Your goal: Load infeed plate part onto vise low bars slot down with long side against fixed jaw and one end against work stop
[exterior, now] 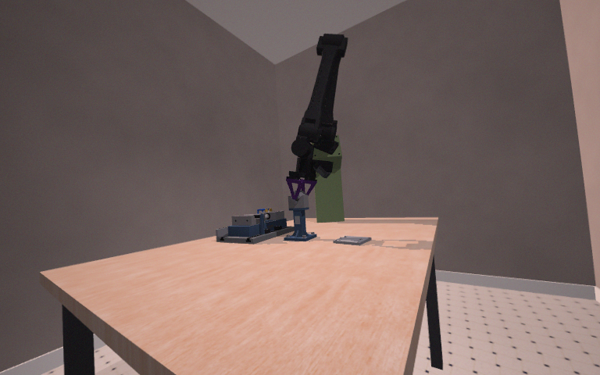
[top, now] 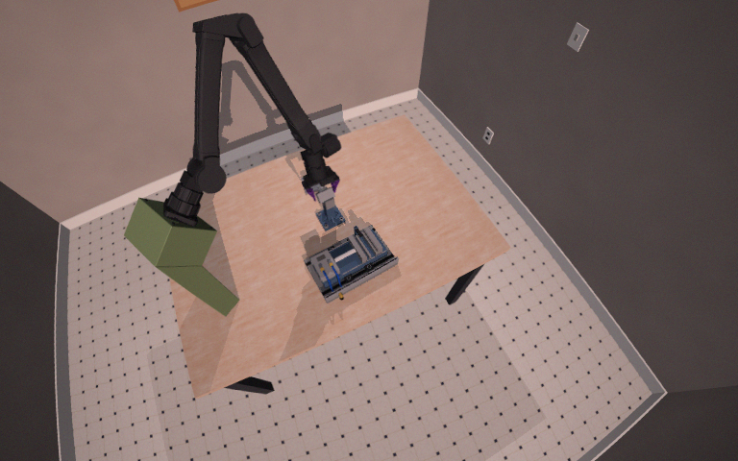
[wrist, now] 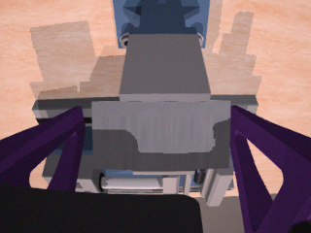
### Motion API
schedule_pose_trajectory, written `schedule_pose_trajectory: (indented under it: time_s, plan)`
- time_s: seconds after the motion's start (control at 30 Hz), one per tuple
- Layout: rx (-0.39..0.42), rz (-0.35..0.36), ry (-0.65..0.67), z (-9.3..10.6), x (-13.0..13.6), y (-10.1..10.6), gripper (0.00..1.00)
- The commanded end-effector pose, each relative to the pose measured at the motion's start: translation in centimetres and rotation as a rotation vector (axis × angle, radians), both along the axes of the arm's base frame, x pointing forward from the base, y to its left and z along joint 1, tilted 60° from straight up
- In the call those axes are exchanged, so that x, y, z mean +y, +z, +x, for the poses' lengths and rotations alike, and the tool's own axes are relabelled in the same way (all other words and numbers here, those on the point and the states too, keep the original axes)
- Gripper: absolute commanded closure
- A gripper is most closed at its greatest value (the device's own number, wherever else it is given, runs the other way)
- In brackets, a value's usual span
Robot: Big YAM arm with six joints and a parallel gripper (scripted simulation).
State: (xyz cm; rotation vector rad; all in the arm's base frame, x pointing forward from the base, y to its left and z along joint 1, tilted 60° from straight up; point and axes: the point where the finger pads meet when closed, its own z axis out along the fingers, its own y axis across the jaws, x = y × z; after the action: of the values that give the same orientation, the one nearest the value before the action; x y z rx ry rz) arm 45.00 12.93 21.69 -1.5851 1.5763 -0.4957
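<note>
1. My gripper (top: 323, 190) (exterior: 301, 198) (wrist: 155, 116) is open around the block (top: 325, 196) (wrist: 157, 133), fingers either side.
2. The block sits atop the blue stand (top: 330, 219) (exterior: 300, 225) (wrist: 161, 15), beside the vise (top: 351, 260) (exterior: 256, 225).

Grey block (wrist: 162, 133) between the hand's (wrist: 157, 111) spread purple fingers.

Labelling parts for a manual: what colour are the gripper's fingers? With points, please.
Purple (wrist: 264, 146); the wrist view shows it best.
</note>
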Motion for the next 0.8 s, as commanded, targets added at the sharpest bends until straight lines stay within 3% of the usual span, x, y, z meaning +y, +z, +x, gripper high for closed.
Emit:
schedule_pose_trajectory:
  time_s: [0.0, 0.77]
  plan:
    - [-0.030, 0.002, 0.011, 0.30, -0.98, 0.40, 0.19]
    - [-0.040, 0.132, 0.176, 0.48, -1.02, -0.48, 0.19]
